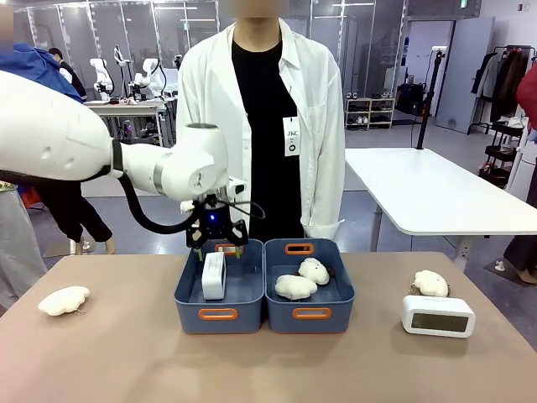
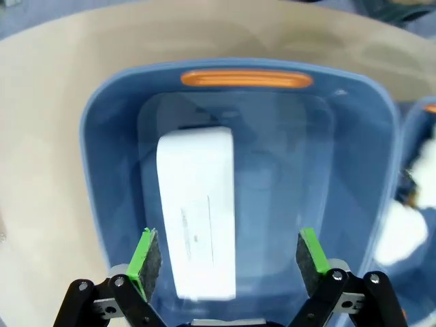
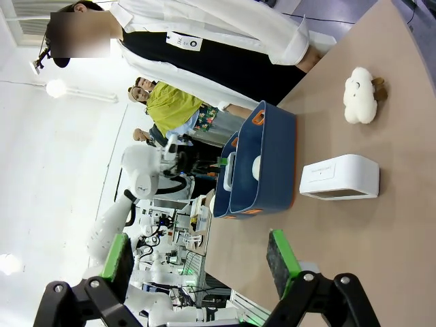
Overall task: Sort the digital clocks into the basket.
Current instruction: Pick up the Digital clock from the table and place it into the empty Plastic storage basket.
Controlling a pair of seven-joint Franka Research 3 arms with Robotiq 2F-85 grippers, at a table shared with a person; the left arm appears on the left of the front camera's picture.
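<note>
Here the left claw [image 2: 228,253] hangs spread wide over the left basket [image 1: 189,317], clock 1 [image 1: 214,275] lying loose inside. Drop looks done! Next, clock 2 [image 1: 437,316] sits on the desk [image 1: 126,353], far right; the right claw [image 3: 197,255], fingers apart, must go grip it

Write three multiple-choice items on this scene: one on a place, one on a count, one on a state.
1. Where is the unsorted clock?
A. in a gripper
B. on the table, right of both baskets
C. in the person's hand

2. How many plush toys lie in the right basket?
A. none
B. two
C. four

3. The left gripper is:
A. open over the sorted clock in the left basket
B. shut on a clock
C. shut on a plush toy

Answers: B, it stands on bare tabletop; B, two cream shapes lie inside; A, its green pads stand wide apart above the clock.
</note>
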